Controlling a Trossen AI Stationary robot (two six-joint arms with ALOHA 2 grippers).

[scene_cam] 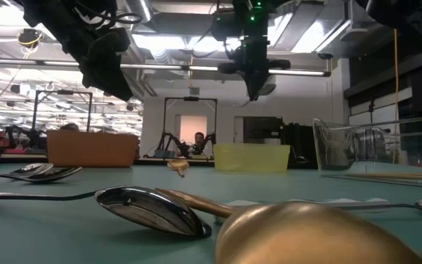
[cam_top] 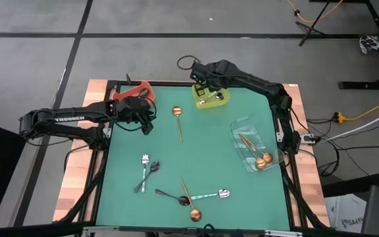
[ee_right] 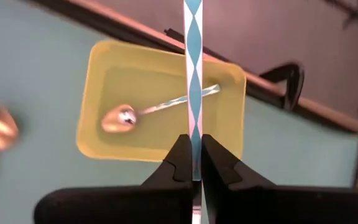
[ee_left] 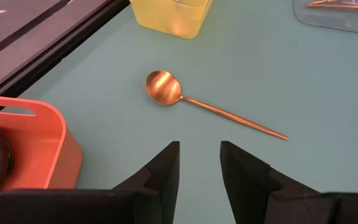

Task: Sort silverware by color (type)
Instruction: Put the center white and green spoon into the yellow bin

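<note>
**Your count, by kind**

You have three bins: one red bin (cam_top: 143,87), one yellow-green bin (cam_top: 210,103) and one clear bin (cam_top: 242,126). You can count four copper-gold spoons (cam_top: 177,112). There are three silver spoons (cam_top: 224,193) lying down, plus the held spoon (ee_right: 192,62), which makes four. As far as you can tell, there are three black spoons (cam_top: 168,195). The two end effectors are left (ee_left: 199,163) and right (ee_right: 192,163).

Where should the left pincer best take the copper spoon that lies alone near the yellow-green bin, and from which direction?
Probably at mid-handle, coming straight down. The copper spoon lies flat on the green mat, apart from everything else. Its handle is thin and straight; the round bowl looks too wide and smooth. The left pincer, open beside the red bin, should straddle the handle crosswise.
</note>
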